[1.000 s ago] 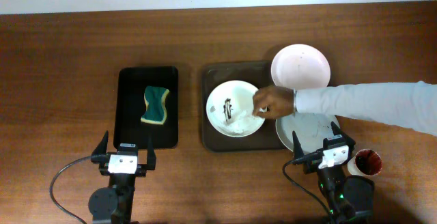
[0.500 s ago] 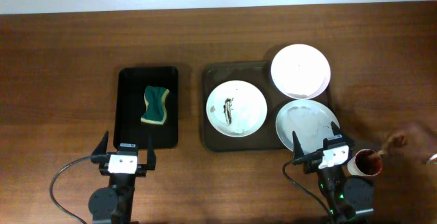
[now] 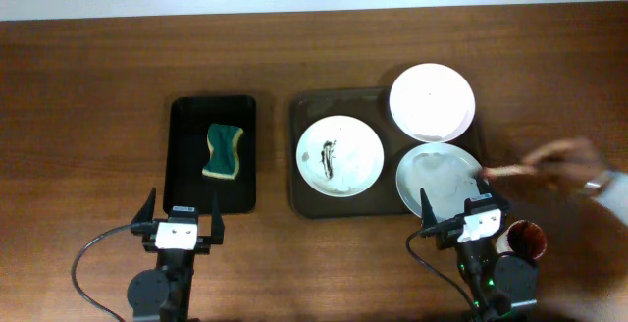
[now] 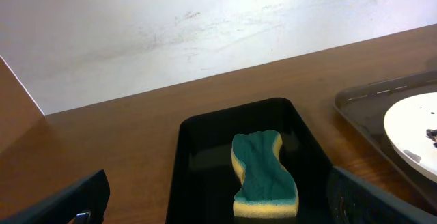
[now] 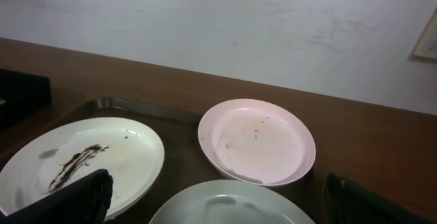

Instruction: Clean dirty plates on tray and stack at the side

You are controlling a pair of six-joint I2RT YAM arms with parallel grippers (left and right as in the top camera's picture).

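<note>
Three white plates lie on or over the dark brown tray (image 3: 306, 106). The middle plate (image 3: 340, 155) carries a dark smear. A second plate (image 3: 432, 102) overlaps the tray's far right corner. The third plate (image 3: 440, 177), faintly smeared, lies at the near right, just ahead of my right gripper (image 3: 461, 207). That gripper is open and empty. The right wrist view shows the smeared plate (image 5: 89, 159), the far plate (image 5: 256, 142) and the near plate (image 5: 232, 207). My left gripper (image 3: 183, 214) is open and empty, at the near edge of a black tray (image 3: 186, 116).
A green and yellow sponge (image 3: 223, 150) lies in the black tray, and it also shows in the left wrist view (image 4: 263, 173). A person's hand (image 3: 564, 157) holds a stick over the near right plate's edge. A cup of brown paste (image 3: 522, 238) stands beside my right arm.
The person's hand left the middle plate, went right to the cup, and now reaches back with a stick toward the near right plate. Both arms have stayed still.
</note>
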